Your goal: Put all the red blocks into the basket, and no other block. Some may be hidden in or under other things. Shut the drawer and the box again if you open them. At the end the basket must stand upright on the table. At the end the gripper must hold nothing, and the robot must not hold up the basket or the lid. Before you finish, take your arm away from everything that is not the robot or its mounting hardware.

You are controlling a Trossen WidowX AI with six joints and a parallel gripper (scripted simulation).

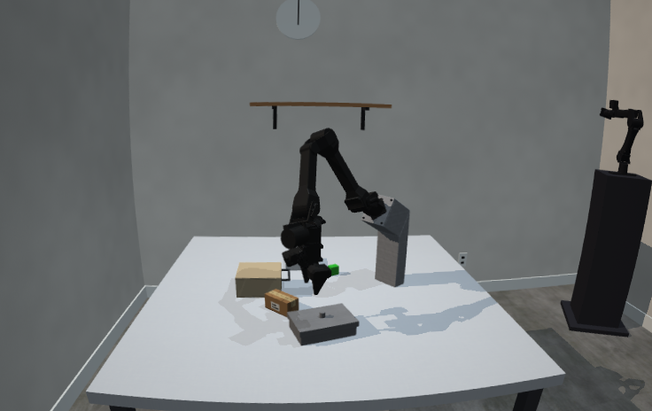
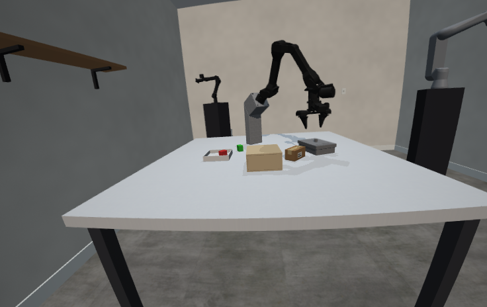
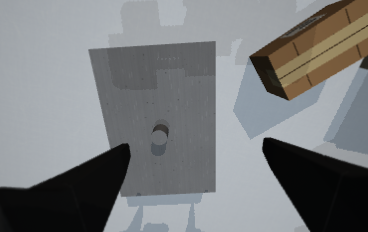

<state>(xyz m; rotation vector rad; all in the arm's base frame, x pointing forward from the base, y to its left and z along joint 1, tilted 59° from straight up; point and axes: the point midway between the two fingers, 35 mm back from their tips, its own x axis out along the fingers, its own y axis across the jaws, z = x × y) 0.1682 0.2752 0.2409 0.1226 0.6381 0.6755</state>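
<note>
My gripper (image 1: 311, 287) (image 2: 313, 127) (image 3: 196, 146) is open and empty, above the grey lidded box. The box's lid (image 1: 308, 320) (image 2: 323, 145) (image 3: 188, 105) is on, with its knob (image 1: 322, 314) (image 3: 159, 136) between the fingers' lines but nearer the left finger in the wrist view. A red block (image 2: 222, 152) lies inside the white basket (image 2: 216, 159), which stands upright on the table; the arm mostly hides them in the top view. The tan drawer unit (image 1: 259, 286) (image 2: 263, 161) looks shut, its black handle (image 1: 288, 275) facing the robot's base side. The insides of box and drawer are hidden.
A green block (image 1: 333, 269) (image 2: 240, 147) lies on the table outside the basket. A brown taped carton (image 1: 281, 302) (image 2: 295, 153) (image 3: 323, 47) stands between the drawer unit and the grey box. The grey arm pedestal (image 1: 390, 259) (image 2: 253, 129) stands behind the green block in the exterior view.
</note>
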